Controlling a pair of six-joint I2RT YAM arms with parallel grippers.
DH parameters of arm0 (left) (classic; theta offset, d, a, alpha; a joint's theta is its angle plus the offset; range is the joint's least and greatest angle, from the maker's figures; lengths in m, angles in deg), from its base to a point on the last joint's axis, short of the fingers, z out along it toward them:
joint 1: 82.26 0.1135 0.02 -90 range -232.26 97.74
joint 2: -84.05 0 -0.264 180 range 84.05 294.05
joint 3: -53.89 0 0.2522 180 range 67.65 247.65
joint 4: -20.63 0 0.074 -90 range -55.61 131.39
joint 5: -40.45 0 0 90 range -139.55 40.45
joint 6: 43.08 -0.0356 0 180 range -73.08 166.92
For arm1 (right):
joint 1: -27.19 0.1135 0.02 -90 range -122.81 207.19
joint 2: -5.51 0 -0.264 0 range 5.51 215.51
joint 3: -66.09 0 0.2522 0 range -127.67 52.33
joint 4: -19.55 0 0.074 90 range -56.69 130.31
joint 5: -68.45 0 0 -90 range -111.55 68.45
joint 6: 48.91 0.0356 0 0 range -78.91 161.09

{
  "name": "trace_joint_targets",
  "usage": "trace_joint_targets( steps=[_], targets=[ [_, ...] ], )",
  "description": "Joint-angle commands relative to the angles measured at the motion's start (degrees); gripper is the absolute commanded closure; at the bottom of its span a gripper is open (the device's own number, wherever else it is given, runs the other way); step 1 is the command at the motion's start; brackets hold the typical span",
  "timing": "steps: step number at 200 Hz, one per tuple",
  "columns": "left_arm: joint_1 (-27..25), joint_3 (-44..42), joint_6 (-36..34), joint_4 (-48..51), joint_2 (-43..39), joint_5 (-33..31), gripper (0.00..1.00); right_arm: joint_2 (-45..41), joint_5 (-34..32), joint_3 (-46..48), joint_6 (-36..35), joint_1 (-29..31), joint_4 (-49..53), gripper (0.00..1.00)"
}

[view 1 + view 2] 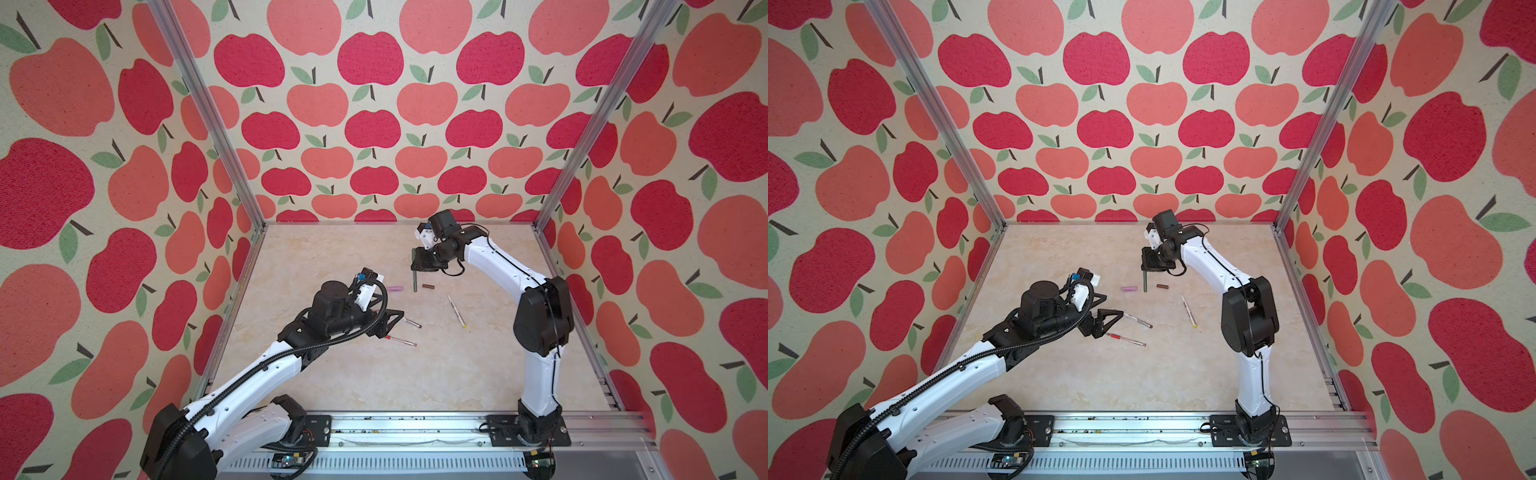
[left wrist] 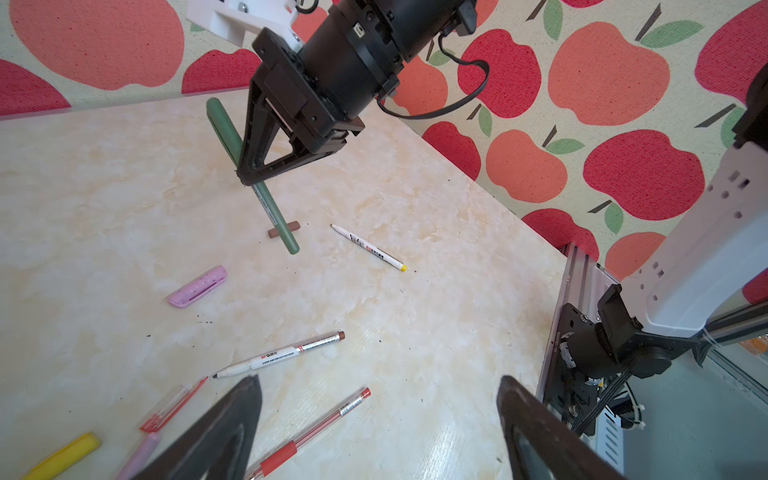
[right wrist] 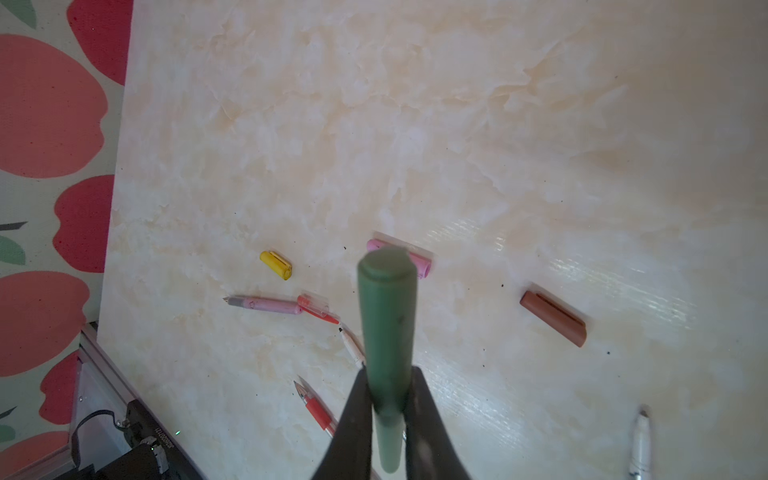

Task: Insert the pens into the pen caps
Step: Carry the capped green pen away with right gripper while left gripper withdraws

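Observation:
My right gripper (image 1: 415, 266) (image 3: 388, 386) is shut on the dark green pen (image 1: 414, 279) (image 2: 277, 218) (image 3: 386, 316) and holds it upright above the table; a thicker green cap sits on its top end. My left gripper (image 1: 386, 309) (image 2: 379, 380) hangs open and empty over the red pen (image 1: 401, 341) (image 2: 316, 432) and the white-and-brown pen (image 1: 409, 322) (image 2: 278, 357). On the table lie the lilac cap (image 1: 395, 287) (image 2: 198, 286), brown cap (image 1: 428, 286) (image 3: 552, 318), white-and-yellow pen (image 1: 456, 311) (image 2: 368, 247), red cap (image 2: 172, 405), yellow cap (image 3: 276, 264) and pink pen (image 3: 266, 304).
The marble-patterned table (image 1: 374, 374) is walled on three sides by apple-print panels on aluminium posts (image 1: 544, 224). A metal rail (image 1: 415, 432) with both arm bases runs along the front edge. In the top views the left arm hides the pink pen, red cap and yellow cap.

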Motion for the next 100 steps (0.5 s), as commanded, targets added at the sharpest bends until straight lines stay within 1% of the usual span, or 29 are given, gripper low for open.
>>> trace_joint_targets(
  steps=[1, 47, 80, 100],
  targets=[
    [0.5, 2.1, -1.3, 0.5, 1.0, -0.8, 0.09, 4.2, -0.3, -5.3, -2.7, -0.4, 5.9, 0.87],
    [2.1, 2.4, -0.7, 0.5, 2.2, -0.5, 0.09, 12.8, 0.0, -14.3, -3.3, -0.9, 10.3, 0.87],
    [2.7, 2.2, -0.2, 0.0, 2.6, -0.3, 0.09, 16.4, 0.5, -17.3, -2.8, -1.9, 10.8, 0.87],
    [3.0, 2.3, 0.1, -0.2, 3.1, -0.2, 0.09, 18.2, 1.9, -18.7, -2.1, -2.5, 10.5, 0.87]
  ],
)
